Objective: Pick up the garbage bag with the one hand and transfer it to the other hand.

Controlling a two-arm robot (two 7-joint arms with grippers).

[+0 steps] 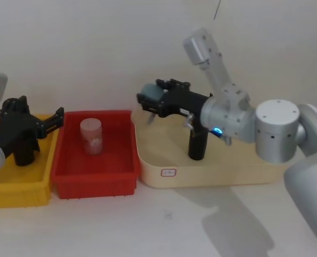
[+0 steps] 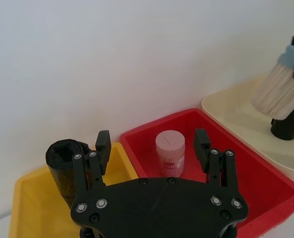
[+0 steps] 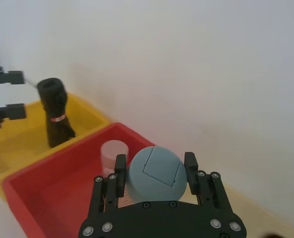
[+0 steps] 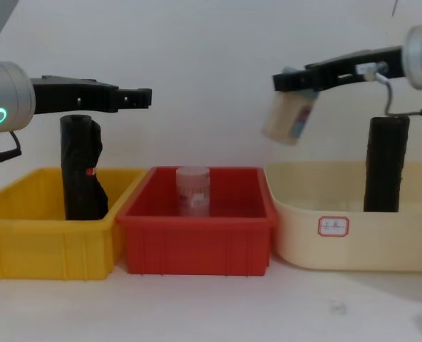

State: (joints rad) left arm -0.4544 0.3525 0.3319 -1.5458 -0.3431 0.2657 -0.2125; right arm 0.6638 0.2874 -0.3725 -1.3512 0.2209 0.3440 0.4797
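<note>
Although it is the thing to be passed across, the garbage bag (image 1: 197,144), a smooth, straight black roll of plastic, stands upright and untouched in the cream plastic tray (image 1: 212,174) in the head view. It stands just under the blue-ringed arm. That arm's right gripper (image 1: 148,103) reaches toward the red plastic bin (image 1: 94,179) and carries a pale bottle with a grey-blue cap (image 1: 150,96). The green-ringed arm's left gripper (image 1: 55,120) hangs over the yellow plastic bin (image 1: 14,190), beside a lumpier black roll (image 1: 23,152).

From the left wrist, the left gripper's fingers are spread wide with nothing between them. A pink-lidded jar (image 2: 170,151) sits beyond them in the red bin.

From the right wrist, the right gripper's fingers pinch the bottle's round cap from both sides.

From the chest, the garbage bag rises well above the tray's rim.

The bag is probably light and fairly firm as a roll. Its film should be slick and give a little under pressure. A grip across the exposed upper part looks best, leaving the lower part free for the receiving gripper.
</note>
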